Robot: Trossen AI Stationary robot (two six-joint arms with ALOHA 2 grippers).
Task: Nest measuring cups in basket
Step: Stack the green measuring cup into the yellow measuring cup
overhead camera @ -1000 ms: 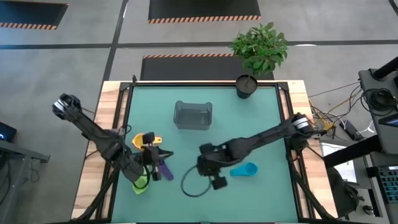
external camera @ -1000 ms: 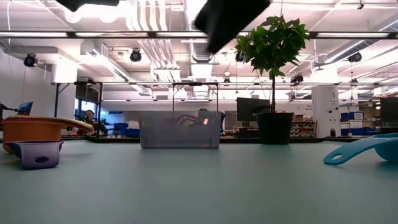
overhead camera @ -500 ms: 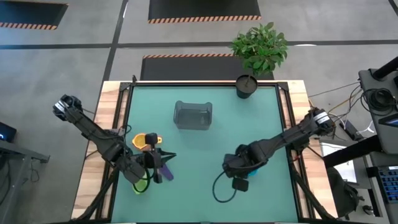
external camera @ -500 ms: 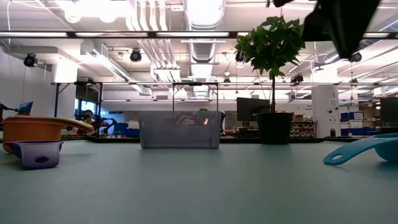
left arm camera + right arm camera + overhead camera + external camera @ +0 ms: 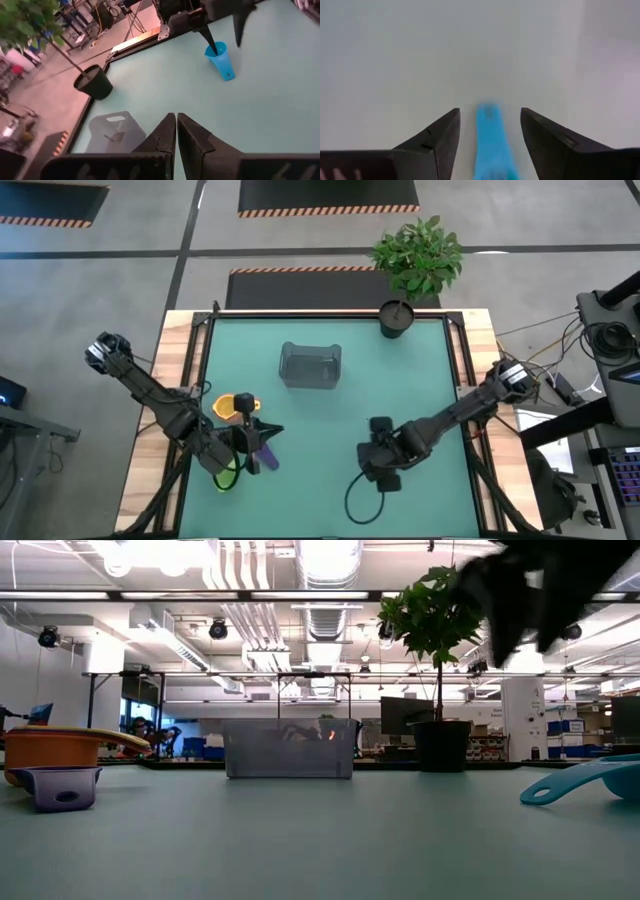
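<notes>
The cyan measuring cup [image 5: 221,59] lies on its side on the mat at the front right. Its flat handle [image 5: 490,137] shows between the open fingers of my right gripper [image 5: 490,131], which hangs above it [image 5: 226,45] pointing steeply down. In the low view the cup [image 5: 588,780] rests on the table with the gripper well above. An orange and yellow cup stack [image 5: 234,405], a purple cup [image 5: 266,453] and a green cup [image 5: 227,476] sit at the front left. My left gripper [image 5: 268,432] hovers shut beside them, holding nothing. The grey basket [image 5: 311,366] stands at mid-table.
A black plant pot [image 5: 396,318] with a leafy plant stands at the table's far right corner. Bare green mat lies between the basket and the two arms. A black cable loop [image 5: 358,495] hangs below the right wrist.
My right gripper has swung from the middle front toward the table's right edge, sunk a little, and come over the cyan cup. Its fingers have opened from shut. The cups and the basket have kept their places.
</notes>
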